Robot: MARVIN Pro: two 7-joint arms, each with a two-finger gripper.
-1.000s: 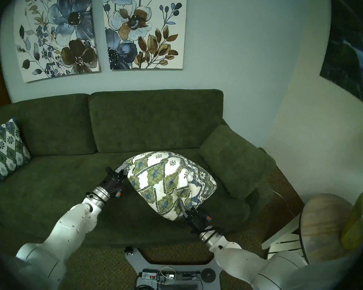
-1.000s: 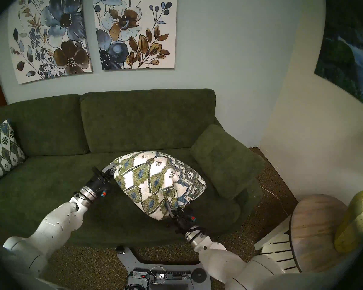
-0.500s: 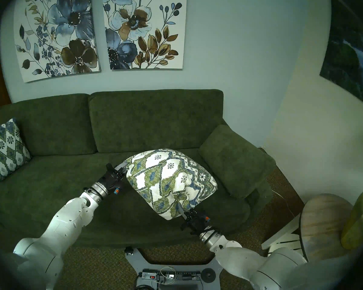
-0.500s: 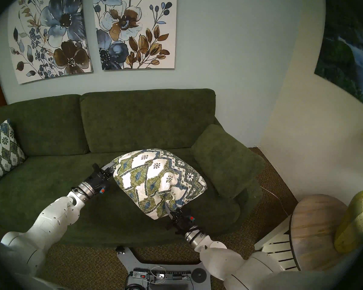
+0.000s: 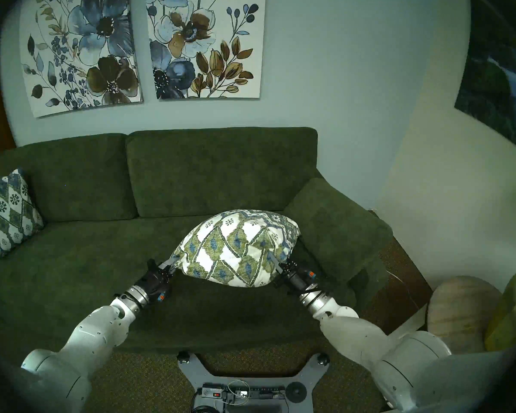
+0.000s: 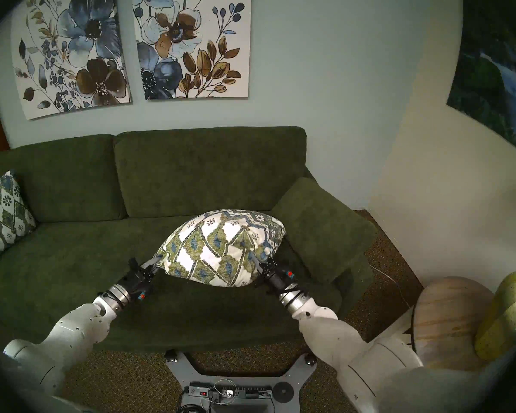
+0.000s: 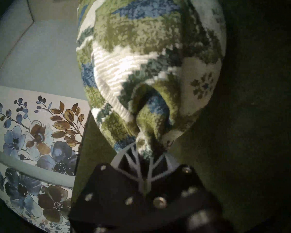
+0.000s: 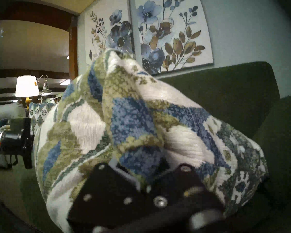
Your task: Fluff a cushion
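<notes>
The cushion (image 5: 236, 248) (image 6: 221, 248), white with olive-green and blue diamonds, hangs above the right half of the dark green sofa seat (image 5: 87, 266). My left gripper (image 5: 173, 262) (image 6: 156, 260) is shut on a pinch of fabric at its left corner; the left wrist view shows that bunched corner (image 7: 151, 126) squeezed between the white fingers (image 7: 124, 157). My right gripper (image 5: 273, 262) (image 6: 255, 259) is shut on a fold at the cushion's front right side, and the right wrist view is filled by the cushion (image 8: 133, 126).
A smaller, darker patterned pillow (image 5: 8, 215) leans at the sofa's left end. A plain green armrest cushion (image 5: 337, 224) sits just right of the held one. A round wooden side table (image 5: 459, 311) with a yellow-green object (image 5: 513, 311) stands at right. My base (image 5: 245, 388) is below.
My right gripper swung up and to the right, the left one came down and nearer. The cushion turned with them and now lies stretched wider between both grips.
</notes>
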